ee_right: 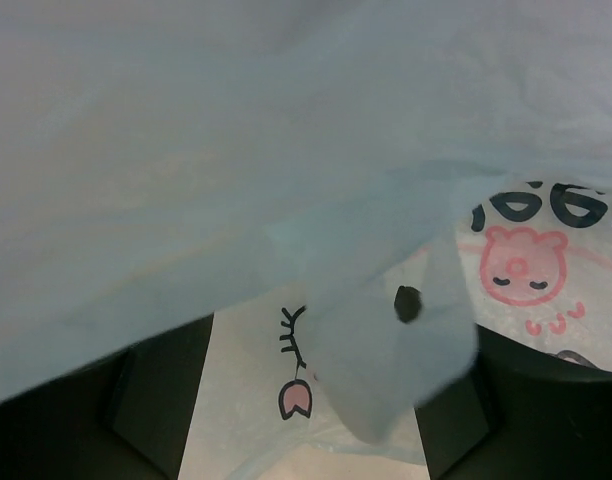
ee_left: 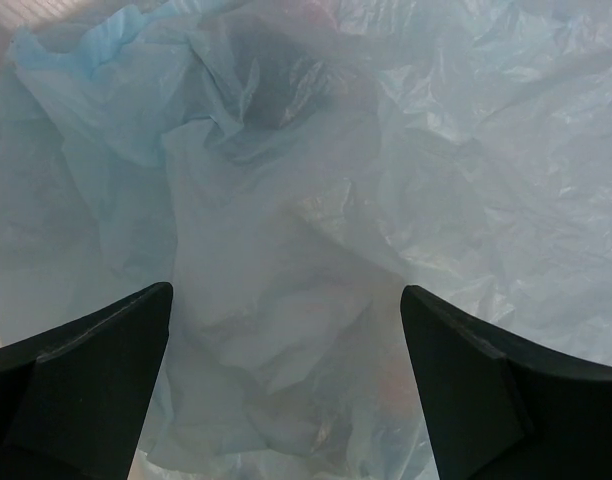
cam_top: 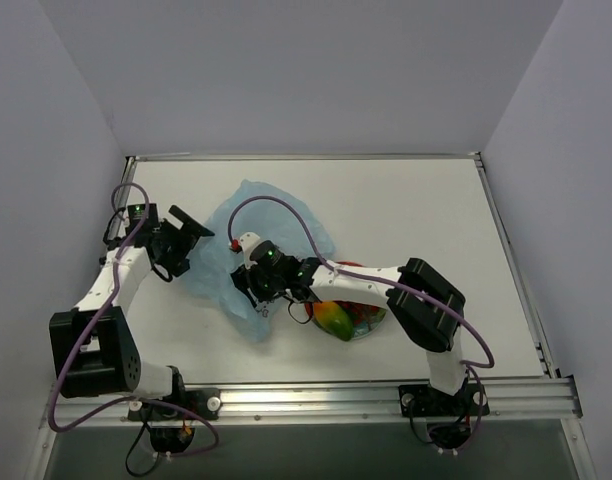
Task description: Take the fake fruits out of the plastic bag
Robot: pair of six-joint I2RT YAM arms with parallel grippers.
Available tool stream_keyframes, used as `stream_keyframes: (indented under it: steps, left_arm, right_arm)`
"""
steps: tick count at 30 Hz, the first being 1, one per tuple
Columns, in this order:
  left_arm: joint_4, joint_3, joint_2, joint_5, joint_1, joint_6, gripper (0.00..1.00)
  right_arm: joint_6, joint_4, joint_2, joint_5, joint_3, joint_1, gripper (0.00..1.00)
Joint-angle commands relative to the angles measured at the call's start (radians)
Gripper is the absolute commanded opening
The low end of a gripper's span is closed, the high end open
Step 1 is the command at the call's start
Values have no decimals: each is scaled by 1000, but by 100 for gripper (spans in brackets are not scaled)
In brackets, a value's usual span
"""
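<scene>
The plastic bag (cam_top: pixel 248 215) lies crumpled on the table, light blue and translucent. My left gripper (cam_top: pixel 196 240) stands open at its left edge. In the left wrist view its jaws (ee_left: pixel 286 380) are wide apart with only bag film (ee_left: pixel 316 230) ahead, and a dark blur (ee_left: pixel 276 85) shows through it. My right gripper (cam_top: pixel 252 293) is down on the bag's near part. Its fingers (ee_right: pixel 156 400) stand apart, open, with printed film (ee_right: pixel 316 350) hanging between them. A red-yellow-green mango (cam_top: pixel 331 318) lies on the red plate (cam_top: pixel 374 312). A small red spot (cam_top: pixel 234 243) shows on top of my right gripper.
The red plate sits right of the bag, under the right arm's forearm (cam_top: pixel 361 280). A purple cable (cam_top: pixel 286 205) loops over the bag. White walls close the table's back and sides, and a metal rail (cam_top: pixel 306 400) runs along the near edge.
</scene>
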Motion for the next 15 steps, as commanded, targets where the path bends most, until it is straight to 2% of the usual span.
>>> stream_keyframes:
  steps: [1,10,13,15]
  left_arm:
    - [27,50,34,5,8,12,94]
    - [10,94,162,-44,8,102,94]
    - [62,78,163,-28,8,105,98]
    - [82,73,160,-24,8,115,85]
  right_arm:
    - [-14,41,-19,-24,-5,-1,68]
    - [-23,42,0,-28,22,-4,69]
    - [-17,42,20,-31,47,-5,69]
    - [-15,42,34,-34,56,-5,69]
